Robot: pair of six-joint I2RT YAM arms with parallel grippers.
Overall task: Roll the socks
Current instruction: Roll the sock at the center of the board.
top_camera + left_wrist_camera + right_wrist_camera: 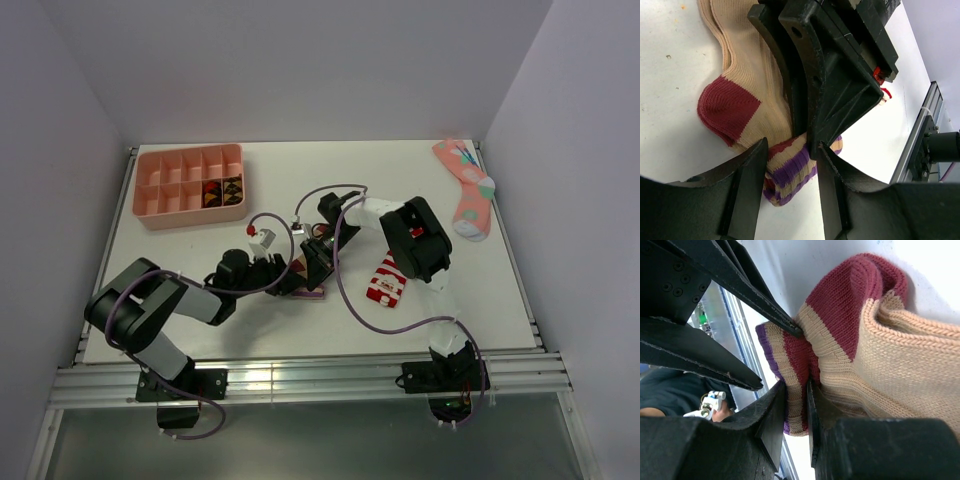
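Observation:
The tan sock lies flat on the white table, with its dark red heel to the left and its purple-striped cuff folded up into a small roll. My right gripper is shut on that cuff fold, coming down from above in the left wrist view. My left gripper stands open astride the rolled cuff, one finger against it. In the top view both grippers, left and right, meet over the tan sock. The red-and-white striped sock lies just to the right.
A pink sock with teal and grey dots lies at the far right corner. A pink divided tray stands at the back left with dark items in two cells. The table's near edge rail runs close behind the cuff.

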